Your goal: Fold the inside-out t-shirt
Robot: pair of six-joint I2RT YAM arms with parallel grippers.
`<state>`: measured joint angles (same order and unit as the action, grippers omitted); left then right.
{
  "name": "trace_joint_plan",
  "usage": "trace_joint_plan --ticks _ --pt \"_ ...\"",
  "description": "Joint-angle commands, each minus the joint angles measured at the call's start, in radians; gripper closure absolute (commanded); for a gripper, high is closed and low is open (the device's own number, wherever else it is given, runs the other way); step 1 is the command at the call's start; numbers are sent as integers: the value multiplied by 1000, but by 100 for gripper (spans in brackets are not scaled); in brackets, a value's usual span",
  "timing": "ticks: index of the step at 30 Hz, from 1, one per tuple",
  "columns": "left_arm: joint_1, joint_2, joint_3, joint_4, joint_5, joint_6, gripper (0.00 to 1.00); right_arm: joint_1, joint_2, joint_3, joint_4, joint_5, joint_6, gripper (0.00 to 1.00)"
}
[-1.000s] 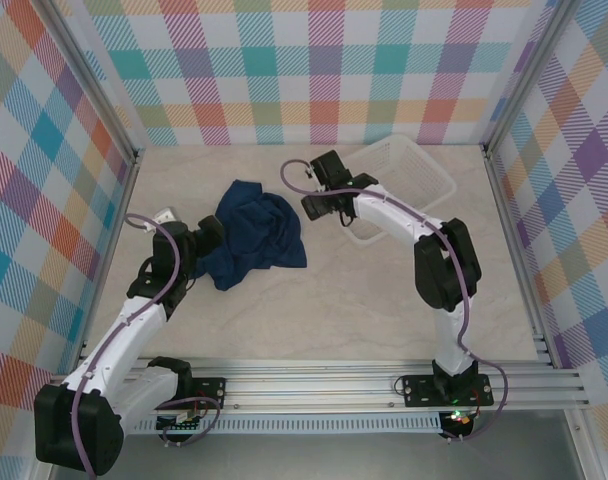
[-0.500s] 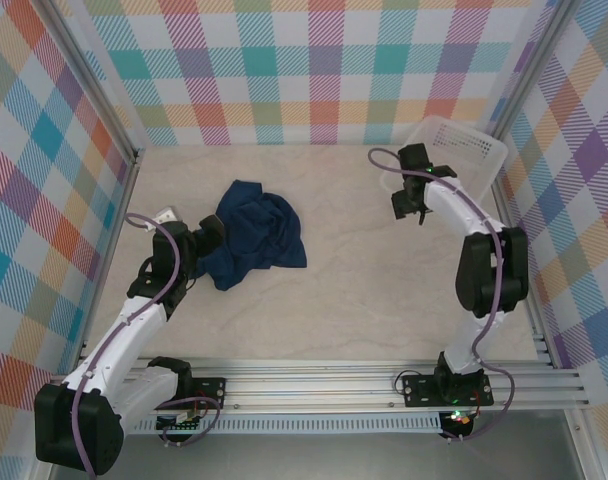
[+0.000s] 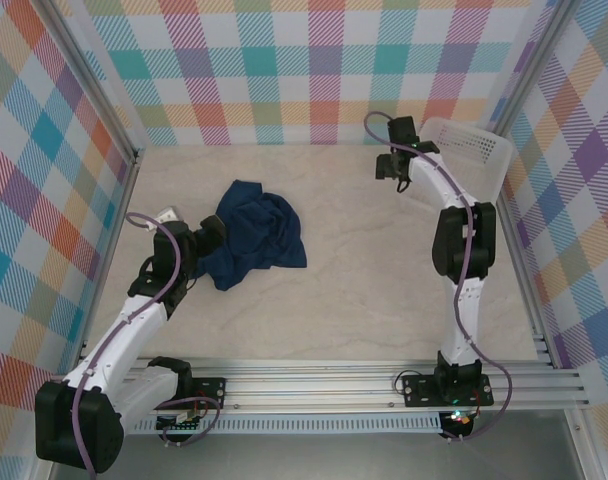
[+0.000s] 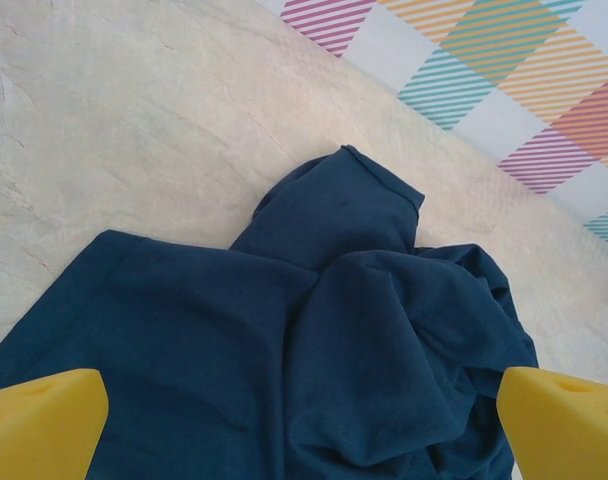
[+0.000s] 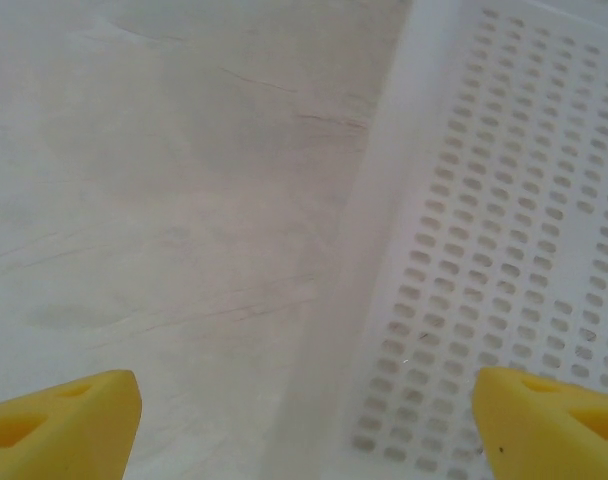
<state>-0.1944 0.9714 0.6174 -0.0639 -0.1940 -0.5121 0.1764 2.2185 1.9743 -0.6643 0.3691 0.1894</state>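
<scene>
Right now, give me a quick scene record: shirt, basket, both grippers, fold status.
t-shirt: dark navy, crumpled in a heap on the table, left of centre
basket: white, perforated, at the far right corner
left gripper: open, at the t-shirt's left edge, cloth ahead of the fingers, nothing gripped
right gripper: open, at the basket's left side; in the wrist view the basket's rim runs between the fingers
fold status: not yet started
</scene>
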Motion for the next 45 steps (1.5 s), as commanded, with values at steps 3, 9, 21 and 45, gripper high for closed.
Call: trace_joint_plan --ticks 3,9,21,45 --pt "-10 72 11 24 60 11 0 -100 -28 -32 -105 15 11 23" --pt "-17 246 81 7 177 55 0 -172 -162 -181 -60 33 -42 28" --pt "24 293 43 -74 15 46 5 351 -358 -489 282 -394 -123 19" --pt "-103 449 53 -30 49 53 79 511 -152 -552 442 -545 123 91"
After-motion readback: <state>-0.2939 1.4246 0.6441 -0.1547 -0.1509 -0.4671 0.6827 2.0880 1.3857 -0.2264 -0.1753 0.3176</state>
